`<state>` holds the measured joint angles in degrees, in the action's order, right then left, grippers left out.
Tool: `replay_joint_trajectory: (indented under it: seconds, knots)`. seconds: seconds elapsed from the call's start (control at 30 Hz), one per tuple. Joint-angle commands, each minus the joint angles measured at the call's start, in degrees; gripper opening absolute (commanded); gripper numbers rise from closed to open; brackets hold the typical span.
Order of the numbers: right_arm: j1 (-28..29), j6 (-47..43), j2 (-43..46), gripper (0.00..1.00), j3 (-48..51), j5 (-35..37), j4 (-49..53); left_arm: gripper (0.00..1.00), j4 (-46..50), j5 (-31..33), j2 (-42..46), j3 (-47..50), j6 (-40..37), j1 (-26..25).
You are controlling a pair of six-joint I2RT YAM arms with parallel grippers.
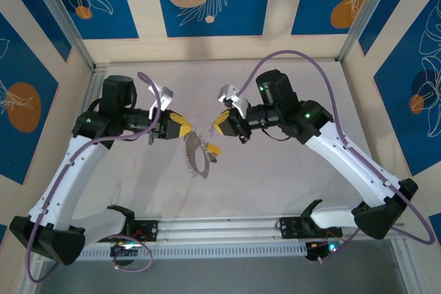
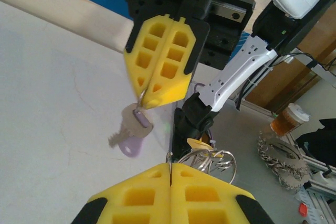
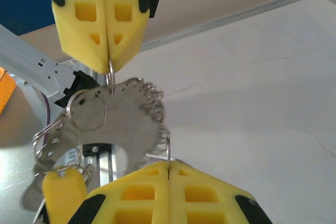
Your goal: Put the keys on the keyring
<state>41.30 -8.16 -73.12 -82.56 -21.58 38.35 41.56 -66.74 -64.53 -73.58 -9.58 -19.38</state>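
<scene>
Nearest in the left wrist view, our left gripper (image 2: 170,167) is pressed together on the keyring (image 2: 210,160), whose wire loops and yellow tag (image 2: 197,144) bunch just past its tips. Farther on, our right gripper (image 2: 148,97) pinches a thin wire loop (image 2: 142,99). The key (image 2: 130,135) dangles just below it above the table (image 2: 52,77), roughly lengthwise downward with the lilac head lowest, though it is blurred.
</scene>
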Motion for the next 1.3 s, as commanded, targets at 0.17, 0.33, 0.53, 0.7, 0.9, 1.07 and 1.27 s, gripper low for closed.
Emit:
replay_joint_trajectory:
  seconds: [0.17,0.33,0.53,0.7,0.9,1.07,1.27]
  knots:
    - [2.8,-1.8,-2.5,0.00,-4.8,-3.2,-1.1,0.00,1.7,-3.0,0.7,-2.8,-2.5,-1.2]
    - [3.5,-2.6,-3.6,0.00,-6.6,-4.3,0.3,0.00,2.4,-2.7,0.7,-3.2,-3.1,-1.6]
    - [3.9,-2.9,-3.7,0.00,-7.5,-5.9,2.2,0.00,3.5,-1.8,1.0,-3.8,-4.0,-1.6]
    - [4.3,-3.2,-3.4,0.00,-8.0,-7.5,4.3,0.00,2.8,-2.1,1.4,-3.6,-3.4,-1.8]
    - [5.5,-3.1,-4.3,0.00,-9.0,-7.5,4.6,0.00,2.8,-1.9,1.7,-4.0,-3.3,-2.2]
    - [5.8,-1.9,-4.3,0.00,-8.8,-7.7,2.9,0.00,2.7,-1.6,2.0,-3.8,-3.4,-2.3]
    - [5.9,-0.7,-4.5,0.00,-8.5,-5.1,1.9,0.00,2.9,-1.8,2.6,-3.6,-3.4,-2.3]
